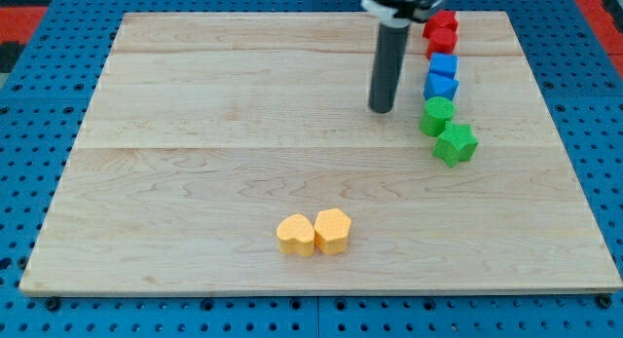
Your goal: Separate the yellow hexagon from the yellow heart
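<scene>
Blocks first: yellow heart [295, 235] and yellow hexagon [332, 230] sit touching near the board's bottom edge, heart at nine o'clock of the hexagon. From my tip [381, 108], holding nothing, they lie at about seven o'clock, well apart. Clear wood between. Green [446, 130], blue [441, 77], red blocks [440, 32] line up at its three o'clock.

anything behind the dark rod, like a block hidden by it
No block shows behind the rod: only bare wooden board appears on both sides. My tip rests left of the blue blocks and green blocks. The narrow strip of board directly behind it is covered.
</scene>
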Available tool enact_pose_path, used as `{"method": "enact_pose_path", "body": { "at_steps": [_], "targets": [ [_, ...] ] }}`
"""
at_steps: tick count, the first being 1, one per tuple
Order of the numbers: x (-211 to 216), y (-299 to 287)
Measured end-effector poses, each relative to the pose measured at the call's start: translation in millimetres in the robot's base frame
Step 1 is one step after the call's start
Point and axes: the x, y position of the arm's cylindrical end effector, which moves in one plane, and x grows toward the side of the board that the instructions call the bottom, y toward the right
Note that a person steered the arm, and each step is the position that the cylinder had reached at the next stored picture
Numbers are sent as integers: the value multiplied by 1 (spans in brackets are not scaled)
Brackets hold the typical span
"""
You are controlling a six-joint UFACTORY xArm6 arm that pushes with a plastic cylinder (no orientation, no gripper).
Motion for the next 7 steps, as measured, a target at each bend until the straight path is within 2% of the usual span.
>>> {"method": "enact_pose_path", "body": {
  "at_steps": [2, 3, 5, 6, 7],
  "targets": [
    [65, -102],
    [111, -128],
    [214, -139],
    [229, -137],
    [222, -117]
  ]
}}
